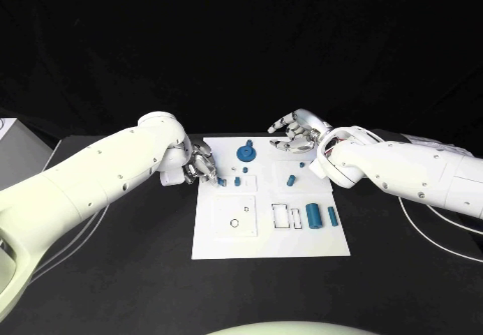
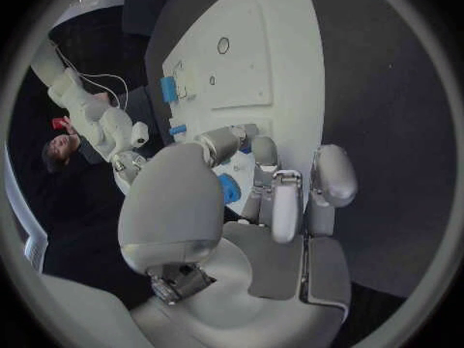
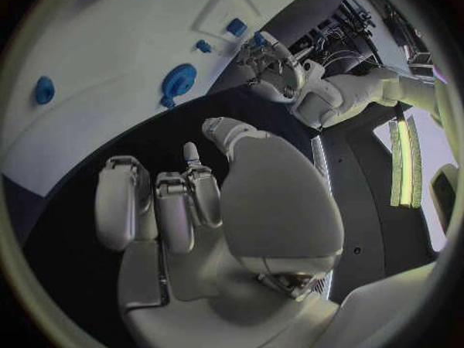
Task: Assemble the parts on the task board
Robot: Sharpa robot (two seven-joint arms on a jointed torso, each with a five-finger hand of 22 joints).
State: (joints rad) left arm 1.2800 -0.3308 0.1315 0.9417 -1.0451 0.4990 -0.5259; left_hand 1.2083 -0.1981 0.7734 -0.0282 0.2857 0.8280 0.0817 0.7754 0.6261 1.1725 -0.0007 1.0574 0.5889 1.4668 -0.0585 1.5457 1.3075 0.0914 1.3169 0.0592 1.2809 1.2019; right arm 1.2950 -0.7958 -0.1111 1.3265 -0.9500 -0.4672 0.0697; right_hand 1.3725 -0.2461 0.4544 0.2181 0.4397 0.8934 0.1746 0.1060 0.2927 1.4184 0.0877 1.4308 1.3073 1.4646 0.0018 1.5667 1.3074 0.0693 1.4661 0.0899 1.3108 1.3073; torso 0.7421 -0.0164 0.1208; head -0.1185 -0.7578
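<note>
The white task board lies in the middle of the table. My left hand is at its left edge, its thumb and one finger closed round a small blue peg; in the left wrist view a bit of blue shows between those fingertips. A second peg stands beside it. My right hand hovers over the board's far right corner with its fingers apart and nothing in them. A round blue part sits near the far edge, between the two hands, and appears in the right wrist view.
More blue pieces lie on the board's right half: two small ones and two long ones. Rectangular slots and a plate with a hole sit near the middle. Cables trail on the table at right.
</note>
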